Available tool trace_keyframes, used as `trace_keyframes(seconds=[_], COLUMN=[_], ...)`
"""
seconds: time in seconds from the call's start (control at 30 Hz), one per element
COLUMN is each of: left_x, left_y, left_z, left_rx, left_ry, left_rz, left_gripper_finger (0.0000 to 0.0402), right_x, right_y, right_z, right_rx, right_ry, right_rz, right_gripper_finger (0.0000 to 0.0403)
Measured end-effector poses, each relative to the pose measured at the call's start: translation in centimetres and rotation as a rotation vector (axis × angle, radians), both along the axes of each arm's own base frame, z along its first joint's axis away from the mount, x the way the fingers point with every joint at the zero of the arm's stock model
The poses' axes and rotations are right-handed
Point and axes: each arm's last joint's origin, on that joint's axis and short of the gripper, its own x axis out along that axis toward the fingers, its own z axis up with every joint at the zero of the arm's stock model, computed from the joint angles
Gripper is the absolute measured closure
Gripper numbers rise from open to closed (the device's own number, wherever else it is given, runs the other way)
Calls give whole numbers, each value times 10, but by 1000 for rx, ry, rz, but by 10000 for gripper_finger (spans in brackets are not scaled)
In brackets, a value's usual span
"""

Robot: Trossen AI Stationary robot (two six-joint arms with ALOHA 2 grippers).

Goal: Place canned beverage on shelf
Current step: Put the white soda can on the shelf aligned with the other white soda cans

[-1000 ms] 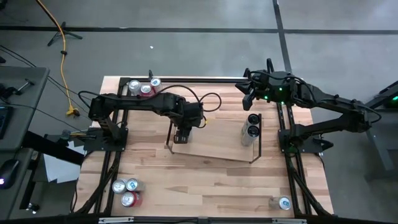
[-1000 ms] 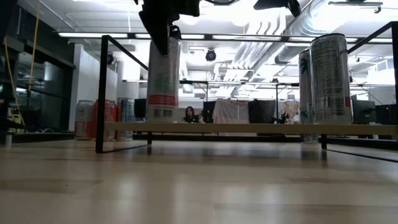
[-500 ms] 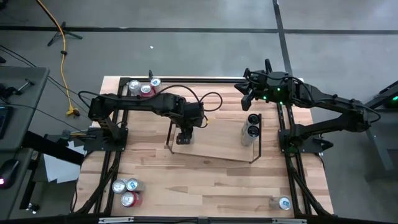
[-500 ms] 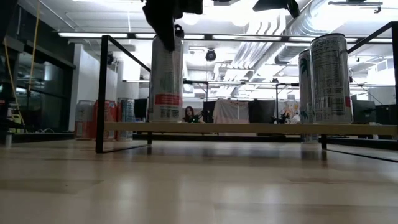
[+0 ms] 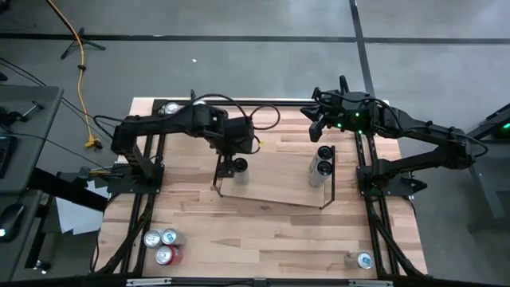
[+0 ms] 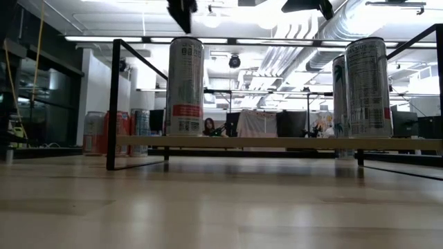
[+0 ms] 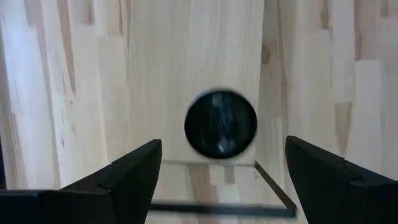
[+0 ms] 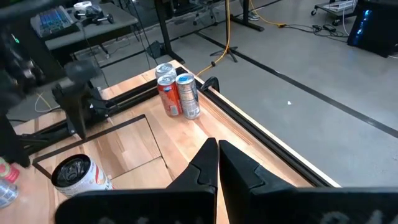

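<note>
Can (image 6: pixel 185 86) stands upright on the shelf (image 5: pixel 275 195), left end, two more cans (image 5: pixel 323 159) at the right end. Left gripper (image 7: pixel 217 180) is wide open above it, holding nothing. Best to lift straight up, no sideways drift. Right gripper (image 8: pixel 217 163) is closed, parked far right.

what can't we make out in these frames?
- Low view: left gripper cut off by the top edge; only a dark tip shows above the placed can.
- Low view: second can on the shelf partly hidden by the tall can in front.
- Left wrist view: can top blurred.
</note>
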Motion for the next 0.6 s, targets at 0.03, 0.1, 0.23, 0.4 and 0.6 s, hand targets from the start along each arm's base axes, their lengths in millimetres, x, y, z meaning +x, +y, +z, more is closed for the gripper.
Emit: trace_keyframes(seconds=[0.03, 0.1, 0.23, 0.4, 0.6], left_x=[-4, -13, -32, -40, -27], left_y=[0, 0, -1, -1, 3], left_z=[2, 3, 1, -17, -46], left_rx=[-3, -10, -24, -11, 44], left_ry=[1, 20, 37, -5, -3], left_rz=[9, 27, 68, 92, 89], left_gripper_finger=[104, 104, 106, 141, 260], right_x=[0, 0, 0, 0, 0], right_y=[0, 0, 0, 0, 0], right_z=[0, 0, 1, 1, 1], right_rx=[0, 0, -2, -2, -2], right_ry=[0, -1, -6, -6, -7], right_rz=[0, 0, 0, 0, 0], right_gripper_finger=[403, 403, 403, 403, 403])
